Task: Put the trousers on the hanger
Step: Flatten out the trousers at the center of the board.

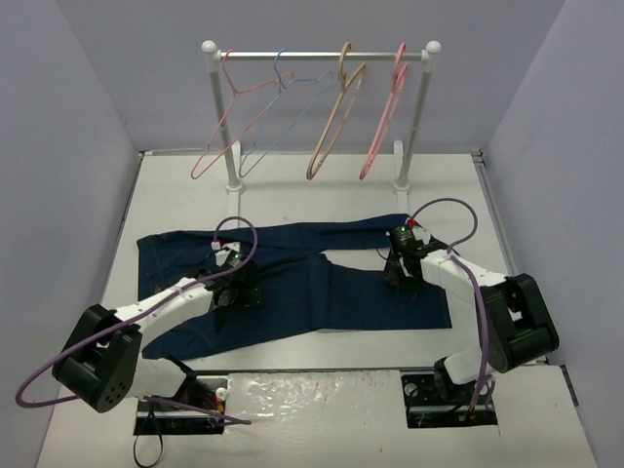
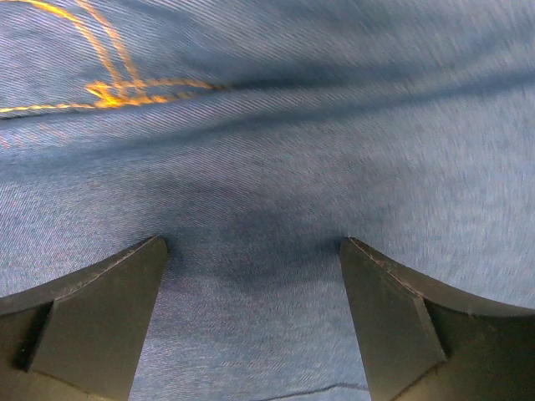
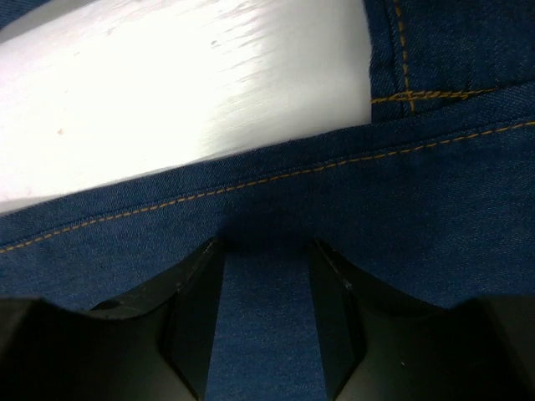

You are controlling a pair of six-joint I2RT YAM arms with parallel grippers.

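Not far along at all. Spread flat across the middle of the table (image 1: 292,195): the trousers (image 1: 341,297), dark blue and big, not lifted anywhere. Far back, up on the rail (image 1: 312,56), well apart from the trousers: the tan hanger (image 1: 315,168), hanging bare, with a thin pink hanger (image 1: 365,172) just to its right. Down on the left part of the cloth: the left gripper (image 2: 252,242), jaws wide apart, both fingers (image 2: 92,309) resting on the blue cloth or just over it, holding nothing. Near them, a bit of yellow stitching (image 2: 109,88). Down on the right part, close to an edge of the trousers: the right gripper (image 3: 266,246), jaws about half way apart, with a strip of cloth showing between them. Hard to tell if pinching that cloth or only pressing on top of it. Right past that edge, bare white table. Done up to now, as far as can be told: only both grippers down at the trousers. Left to do: almost all of it. Probably first getting a good hold of the cloth, then folding or lifting the trousers, then bringing them to the tan hanger or the hanger to them, and last draping them over its bar. Looks like a floppy, heavy thing, likely to slide off if not hung evenly.
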